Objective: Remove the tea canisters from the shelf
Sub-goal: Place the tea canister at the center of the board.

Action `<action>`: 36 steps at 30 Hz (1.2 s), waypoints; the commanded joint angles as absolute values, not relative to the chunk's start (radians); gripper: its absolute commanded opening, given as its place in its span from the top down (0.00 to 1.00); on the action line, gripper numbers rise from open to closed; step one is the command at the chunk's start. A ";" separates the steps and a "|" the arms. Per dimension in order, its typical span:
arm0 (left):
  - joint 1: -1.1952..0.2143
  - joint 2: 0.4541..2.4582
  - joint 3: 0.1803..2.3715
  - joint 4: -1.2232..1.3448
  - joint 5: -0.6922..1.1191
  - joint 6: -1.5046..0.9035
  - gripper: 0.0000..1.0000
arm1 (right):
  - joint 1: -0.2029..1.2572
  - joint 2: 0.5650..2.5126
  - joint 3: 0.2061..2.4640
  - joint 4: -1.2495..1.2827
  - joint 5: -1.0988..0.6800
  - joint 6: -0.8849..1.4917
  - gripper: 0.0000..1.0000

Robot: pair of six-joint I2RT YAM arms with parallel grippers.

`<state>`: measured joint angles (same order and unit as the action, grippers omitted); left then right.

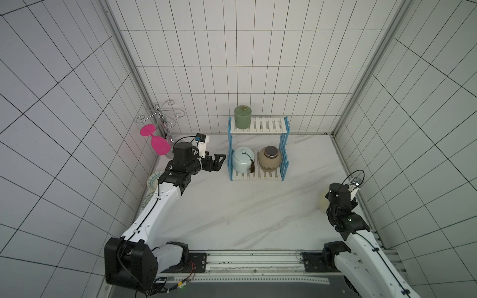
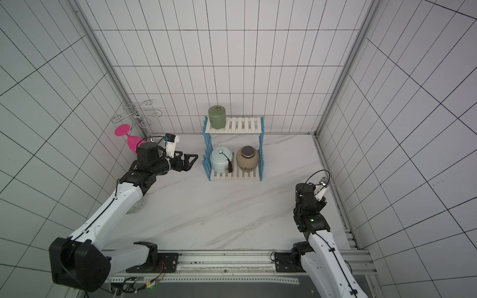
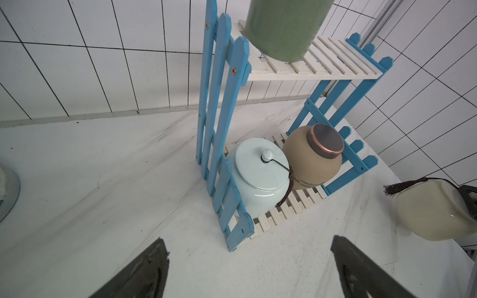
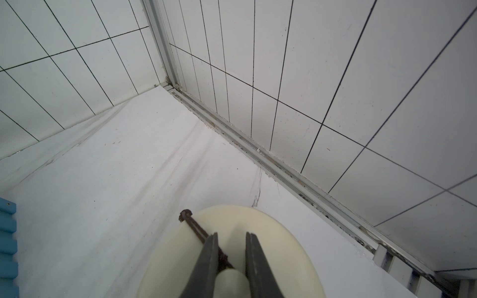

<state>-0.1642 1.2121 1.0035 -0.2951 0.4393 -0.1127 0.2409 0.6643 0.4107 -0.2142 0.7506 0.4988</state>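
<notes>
the small 2-tier rack with white slatted boards and light-blue picket sides [image 1: 268,125] stands against the back wall on the white marbled tabletop [image 1: 232,219]. 3 jars sit on it. a small green cylindrical canister [image 1: 243,117] is at the left end of the top board. on the bottom board a pale blue lidded jar with a dark tassel [image 1: 242,160] stands right beside a round tan jar with a dark flat lid [image 1: 269,159].

the 4th, a large cream jar with knob and tassel [image 4: 271,232], is off the rack, well to the right by the side wall. the right gripper [image 4: 231,234] has its fingers pinched on the lid's knob. i cannot tell whether the base touches the table.

the left gripper [image 1: 219,162] hovers just left of the rack's lower tier, fingers spread wide around nothing. behind it a pink goblet [image 1: 160,147] hangs upside down on a silver wire stand [image 1: 161,116].
</notes>
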 commanded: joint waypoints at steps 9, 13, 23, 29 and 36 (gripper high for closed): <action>-0.157 1.216 0.996 -0.272 0.449 -0.104 0.01 | 0.220 0.641 0.356 -0.129 0.830 0.599 1.00; -0.157 1.216 0.996 -0.272 0.449 -0.104 0.01 | 0.221 0.652 0.339 -0.133 0.829 0.616 1.00; -0.155 1.212 1.003 -0.275 0.451 -0.106 0.01 | 0.221 0.672 0.366 -0.179 0.817 0.641 0.71; -0.147 1.209 1.009 -0.282 0.451 -0.107 0.01 | 0.221 0.647 0.424 -0.211 0.750 0.638 0.55; -0.143 1.205 1.034 -0.303 0.457 -0.097 0.01 | 0.224 0.631 0.532 -0.246 0.691 0.588 0.47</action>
